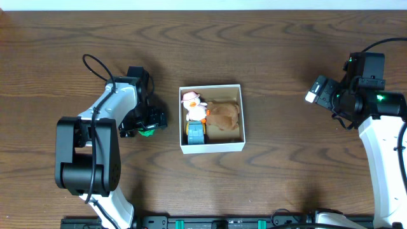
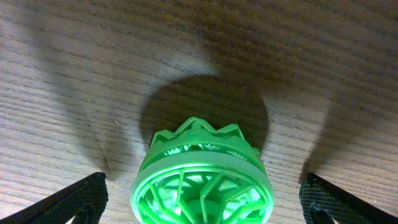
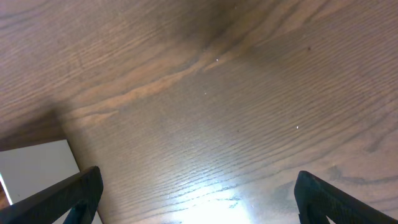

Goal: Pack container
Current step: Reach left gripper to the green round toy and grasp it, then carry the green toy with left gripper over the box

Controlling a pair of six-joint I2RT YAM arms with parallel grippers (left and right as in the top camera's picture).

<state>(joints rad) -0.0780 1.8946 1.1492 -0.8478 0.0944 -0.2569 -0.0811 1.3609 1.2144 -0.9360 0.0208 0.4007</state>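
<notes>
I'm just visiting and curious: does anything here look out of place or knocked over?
Only the green toy: it sits on the table left of the box, within the open left gripper, while other toys lie inside.

The counter (image 1: pixel 273 51) was dark brown wood with a wavy grain. The container (image 1: pixel 213 147) sat flat on it near the middle, its walls square to the counter's edges. A small round green toy (image 1: pixel 147 132) with a toothed rim stood on bare wood near the container, on the left arm's side and not touching it, casting a round shadow.
</notes>
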